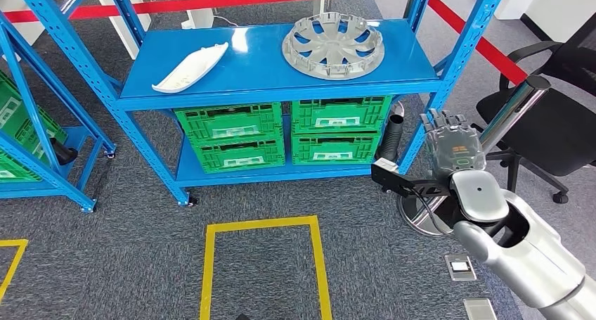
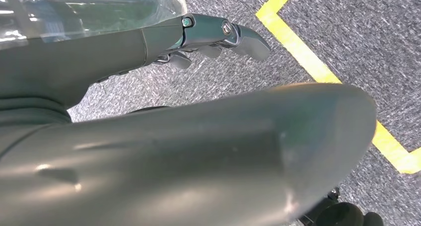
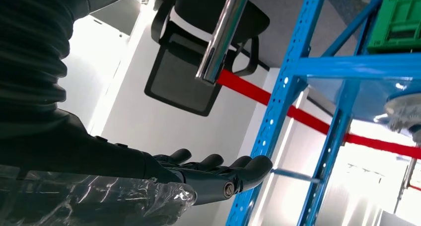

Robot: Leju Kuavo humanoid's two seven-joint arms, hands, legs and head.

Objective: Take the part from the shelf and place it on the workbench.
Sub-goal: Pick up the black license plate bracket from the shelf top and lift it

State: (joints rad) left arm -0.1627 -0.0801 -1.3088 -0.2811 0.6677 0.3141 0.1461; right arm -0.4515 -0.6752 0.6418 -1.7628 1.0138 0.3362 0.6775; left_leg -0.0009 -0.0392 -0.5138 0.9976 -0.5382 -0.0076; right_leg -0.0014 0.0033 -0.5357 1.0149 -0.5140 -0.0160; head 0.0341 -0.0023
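While my right hand point(image 1: 450, 138) is raised beside the shelf's right post, fingers straight and a bit apart, it holds nothing; the rt wrist view shows the same flat, empty hand point(image 3: 218, 174) w/ the blue upright point(image 3: 278, 107) just past the fingertips. My left hand point(image 2: 218, 35) hangs low over the grey carpet, near a yellow floor line point(image 2: 317, 67); nothing in it that I can see, fingers slightly curled, but how far open I can't tell, since my own arm blocks much of that view.

Outward from the right hand: the blue shelf point(image 1: 281, 88) stands ahead, and on its top deck lie two parts. Nearer my right hand is a grey wheel cover point(image 1: 332, 46), lying flat, toward the deck's right end. Well apart, toward the left end, lies a long white trim piece point(image 1: 190, 67). I judge the wheel cover is the likelier target, as the raised hand is on its side, but that's a guess. Still on the shelf either way, so pickup isn't done.

Below the deck, green crates point(image 1: 281, 133) are stacked in two columns; white labels on fronts, too small to read. Black office chair point(image 1: 555, 123) sits off to the right.
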